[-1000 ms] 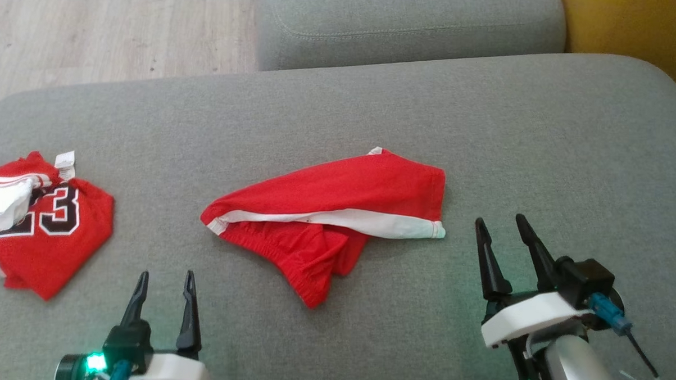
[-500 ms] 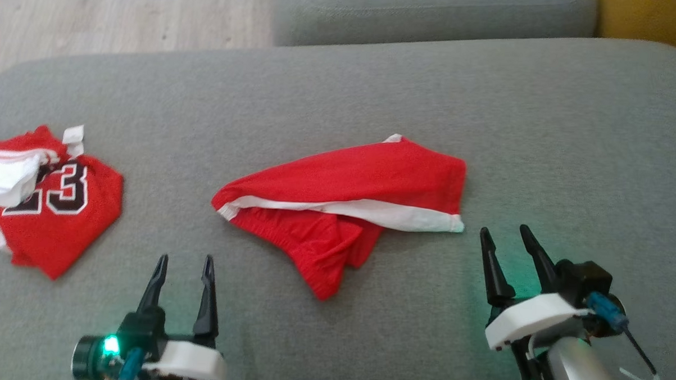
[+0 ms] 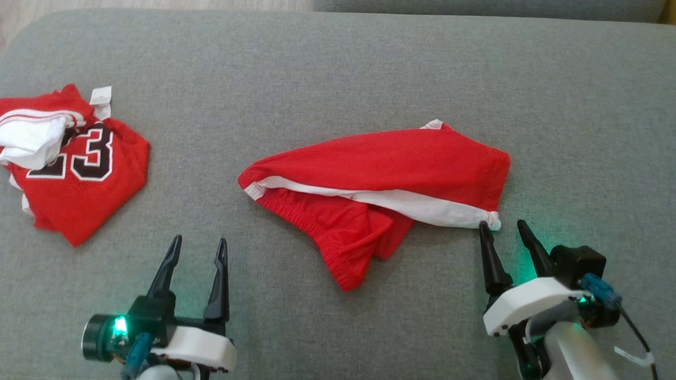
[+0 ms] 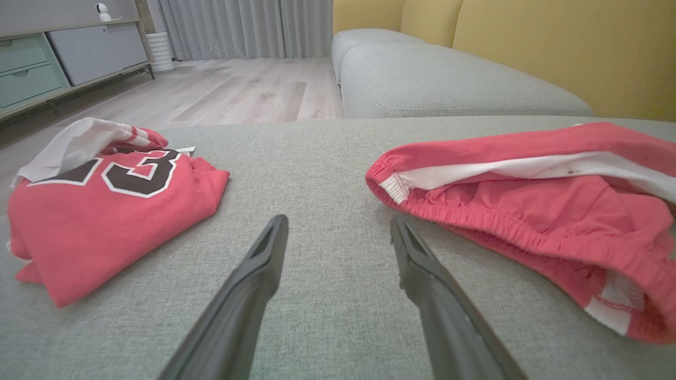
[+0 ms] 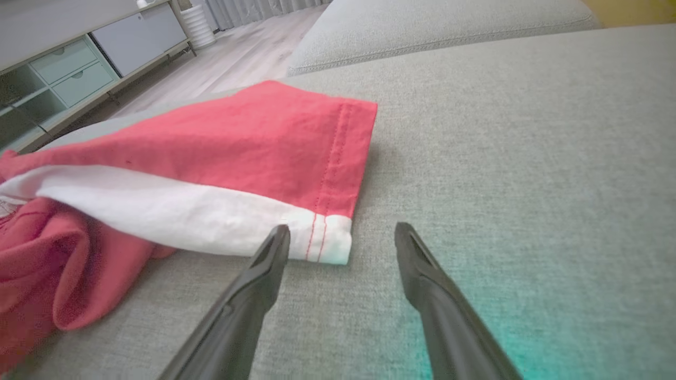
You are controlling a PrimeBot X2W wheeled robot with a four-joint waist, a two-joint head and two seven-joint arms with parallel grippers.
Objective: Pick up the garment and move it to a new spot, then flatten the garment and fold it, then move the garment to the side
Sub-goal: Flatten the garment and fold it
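Right tool hangs released at the red shorts' near-right hem corner, probably to grab it; left tool is released too.

Your left gripper sits low on the left in the head view. Both dark fingers point up and away from you, spread in a narrow V with the tips well apart. Its white wrist shell lies roughly level, and there's a green light glowing on the dark end piece beside it. Your right gripper is over on the lower right, reaching a bit further forward than the left one. It's parted too, and the pair leans slightly to the left. The white shell on that side is tilted, and the pale forearm comes up from the bottom edge under it.
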